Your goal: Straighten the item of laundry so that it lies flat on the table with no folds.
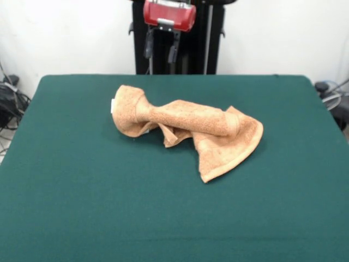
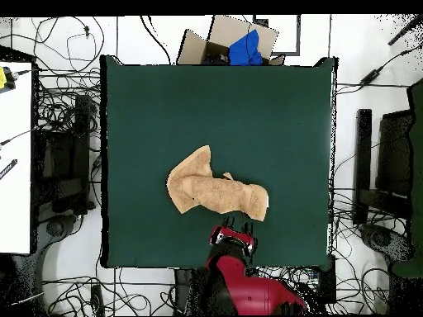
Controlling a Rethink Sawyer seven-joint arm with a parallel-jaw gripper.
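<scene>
One towel (image 1: 188,128) is lying crumpled near the middle of the table (image 1: 82,191), and you are looking at it still bunched rather than spread. In the front view, its middle is twisting into a thick roll that is running across the cloth top from left to right. At the left end the fabric is flaring into a rounded, folded lump, with a tiny white tag (image 1: 113,106) showing on its outer edge. At the right end the cloth is fanning out into a flatter flap, whose hemmed border is curving round toward the camera side. A small fold is poking out beneath the roll near its centre.

From overhead, the towel (image 2: 216,191) is sitting a little toward the robot's side of the table (image 2: 149,107), with bare green cloth surrounding it on all sides.

The gripper (image 1: 162,52) is hanging above the table's far edge in the front view, well apart from the towel and touching nothing. You are seeing two dark fingers (image 1: 172,53) pointing downward with a clear gap between them, so they are standing released. Overhead, the gripper (image 2: 237,228) is hovering near the table's edge at the robot's side, just beside the towel's nearest end.
</scene>
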